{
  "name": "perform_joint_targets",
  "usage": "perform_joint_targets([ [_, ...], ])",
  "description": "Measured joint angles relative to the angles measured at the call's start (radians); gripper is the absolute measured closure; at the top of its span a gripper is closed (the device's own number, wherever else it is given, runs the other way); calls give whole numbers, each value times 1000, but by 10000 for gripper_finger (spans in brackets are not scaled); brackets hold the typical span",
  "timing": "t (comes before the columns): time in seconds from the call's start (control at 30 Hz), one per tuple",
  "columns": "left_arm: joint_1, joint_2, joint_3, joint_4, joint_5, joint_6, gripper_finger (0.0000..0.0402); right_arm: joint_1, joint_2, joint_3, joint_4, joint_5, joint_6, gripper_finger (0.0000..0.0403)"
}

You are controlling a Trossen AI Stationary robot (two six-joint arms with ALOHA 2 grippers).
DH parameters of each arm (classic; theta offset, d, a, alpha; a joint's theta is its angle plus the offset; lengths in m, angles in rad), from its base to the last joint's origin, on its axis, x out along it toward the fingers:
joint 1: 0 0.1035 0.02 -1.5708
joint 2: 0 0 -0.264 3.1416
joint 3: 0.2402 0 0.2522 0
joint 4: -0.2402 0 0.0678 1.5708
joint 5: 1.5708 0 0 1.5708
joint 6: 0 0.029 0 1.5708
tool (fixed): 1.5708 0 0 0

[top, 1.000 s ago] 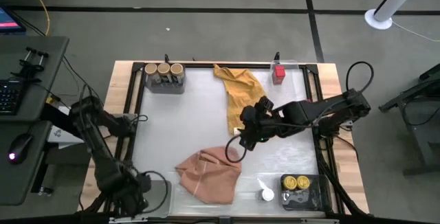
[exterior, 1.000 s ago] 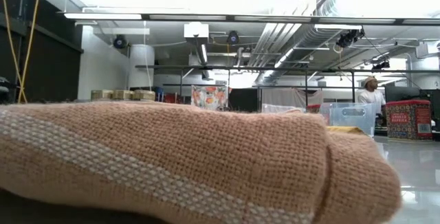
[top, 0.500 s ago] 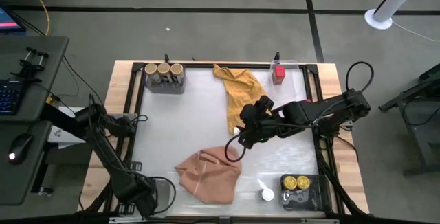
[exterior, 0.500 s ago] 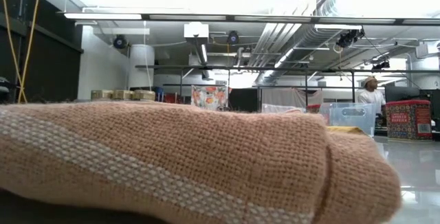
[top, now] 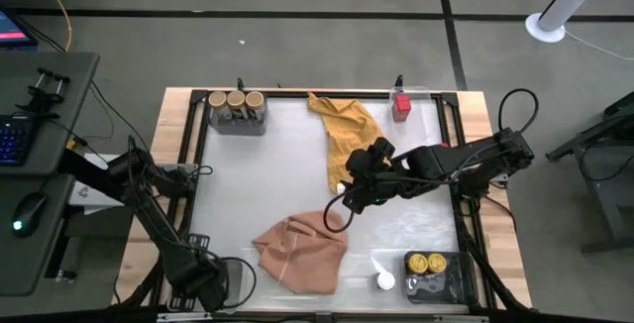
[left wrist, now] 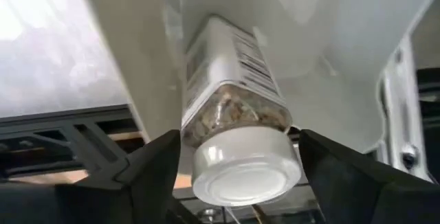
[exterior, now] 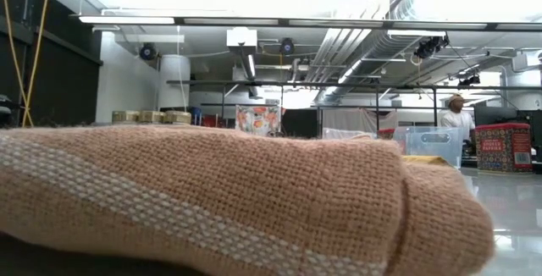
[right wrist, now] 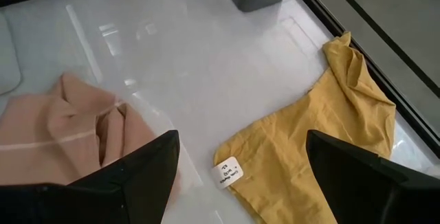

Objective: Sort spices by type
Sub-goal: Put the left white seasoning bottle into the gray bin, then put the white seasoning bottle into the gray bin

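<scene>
Overhead and wrist views of the sorting table. The left gripper (left wrist: pixel 234 176) sits at the near left corner of the table (top: pixel 287 164), its fingers open around a white-lidded jar (left wrist: pixel 237 124), lid toward the camera. The right gripper (top: pixel 355 199) hovers over the table centre, fingers spread apart and holding nothing, above the near edge of the mustard cloth (top: pixel 347 135) and just far of the pink cloth (top: pixel 302 249). Three tan-lidded jars (top: pixel 236 99) stand in a grey tray (top: pixel 238 122) at the far left. A red tin (top: pixel 401 105) stands at the far right. Two yellow-lidded jars (top: pixel 427 263) occupy a dark tray (top: pixel 448 283) at the near right, with another white-lidded jar (top: pixel 384 281) just left of it.
</scene>
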Motion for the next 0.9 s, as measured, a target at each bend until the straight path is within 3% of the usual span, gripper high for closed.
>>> perform_joint_targets([
  [0.23, 19, -4, 16, -13, -13, -13, 115, 0, 0, 0, 0, 15, -8, 91],
  [0.53, 80, -115, 166, -165, -56, 52, 114, -6, 0, 0, -48, -8, -66, 91],
  [0.73, 220, -240, 223, -97, -398, -16, 113, 3, 0, -4, -109, -185, -43, 91],
  [0.9, 403, -261, 223, 55, -595, 117, 113, 82, -1, -92, -86, -378, 30, 91],
])
